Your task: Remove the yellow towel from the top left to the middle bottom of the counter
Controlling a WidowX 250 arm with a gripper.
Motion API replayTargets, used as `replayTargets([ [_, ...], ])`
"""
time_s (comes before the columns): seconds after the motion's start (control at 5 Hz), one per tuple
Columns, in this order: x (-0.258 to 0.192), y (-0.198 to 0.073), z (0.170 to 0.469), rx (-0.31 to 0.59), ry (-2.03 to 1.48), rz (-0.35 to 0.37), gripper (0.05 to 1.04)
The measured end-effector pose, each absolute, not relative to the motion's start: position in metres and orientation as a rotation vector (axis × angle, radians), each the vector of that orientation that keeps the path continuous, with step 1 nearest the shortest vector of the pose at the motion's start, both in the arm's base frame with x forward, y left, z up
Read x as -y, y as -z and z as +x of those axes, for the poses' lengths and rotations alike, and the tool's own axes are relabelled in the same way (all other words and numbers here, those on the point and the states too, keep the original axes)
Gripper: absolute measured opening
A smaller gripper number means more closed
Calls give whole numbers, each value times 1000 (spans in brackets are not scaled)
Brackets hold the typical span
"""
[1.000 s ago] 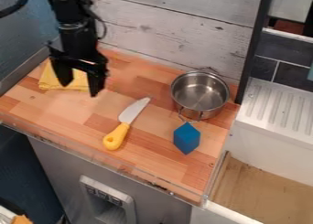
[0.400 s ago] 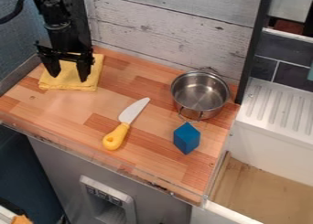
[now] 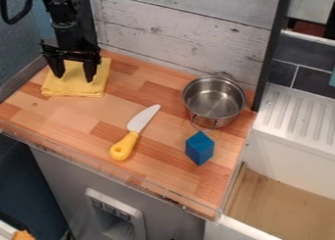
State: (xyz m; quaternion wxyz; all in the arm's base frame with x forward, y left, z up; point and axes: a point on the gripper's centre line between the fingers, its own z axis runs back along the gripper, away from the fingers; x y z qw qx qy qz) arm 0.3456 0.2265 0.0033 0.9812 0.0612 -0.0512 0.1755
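Observation:
My gripper hangs over the yellow towel at the upper left of the counter, open, its two fingers spread apart with towel showing between them. The towel lies folded and flat on the wooden counter, near the back left corner. Whether the fingertips touch the cloth, I cannot tell. The gripper's body hides part of the towel's back edge.
A knife with a yellow handle lies mid-counter, its blade towards the back. To its right stand a metal pot and a blue block. A wooden wall bounds the back; a clear rim runs along the front.
The gripper has moved left from beside the towel to over it, uncovering the towel's right part. Since the middle frame it has shifted only slightly. The towel, knife, pot and block have stayed put.

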Motion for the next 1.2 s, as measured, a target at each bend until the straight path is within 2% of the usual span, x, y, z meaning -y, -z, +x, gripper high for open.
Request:
replayTargets([
  [0.2,-234,-2,355,116,-370,135,1001],
  [0.4,-235,10,363,117,-371,98,1001],
  [0.8,-232,15,344,121,-387,44,1001],
  [1.2,-218,16,318,103,-392,20,1001],
])
